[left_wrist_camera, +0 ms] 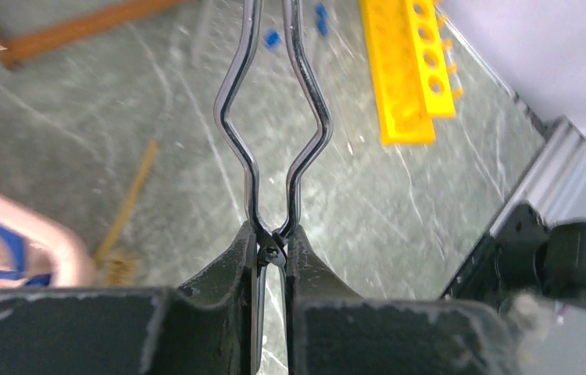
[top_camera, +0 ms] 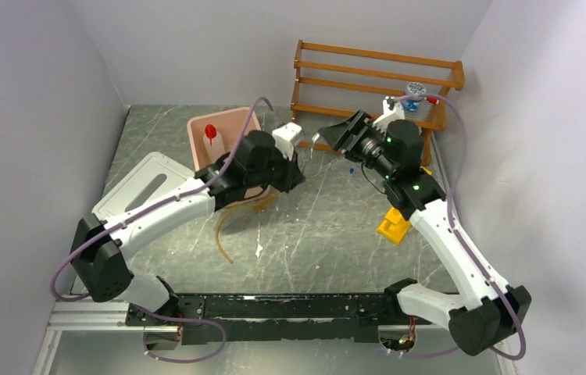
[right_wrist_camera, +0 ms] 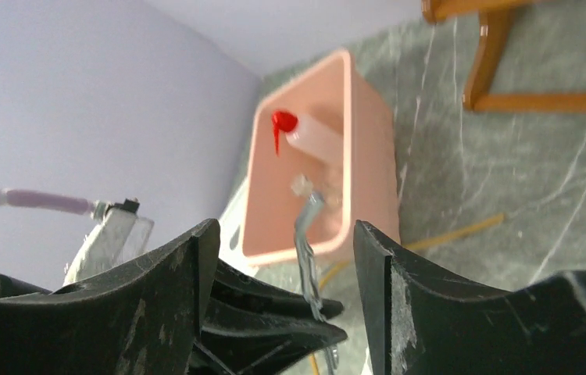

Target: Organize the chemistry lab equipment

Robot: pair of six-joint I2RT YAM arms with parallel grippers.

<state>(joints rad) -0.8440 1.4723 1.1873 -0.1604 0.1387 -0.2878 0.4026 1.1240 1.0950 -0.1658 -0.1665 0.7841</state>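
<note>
Pale lilac walls (top_camera: 32, 117) enclose a grey-green marbled table (top_camera: 329, 234); a wooden shelf rack (top_camera: 376, 66) stands apparently against the back wall.

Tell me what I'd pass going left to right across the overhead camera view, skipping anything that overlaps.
white tray → pink bin holding the wash bottle → left gripper shut on the metal tongs → open right gripper → yellow rack

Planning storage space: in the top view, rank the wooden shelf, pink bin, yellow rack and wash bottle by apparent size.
1. wooden shelf
2. pink bin
3. yellow rack and wash bottle look alike; the rack is partly hidden, so unranked.
</note>
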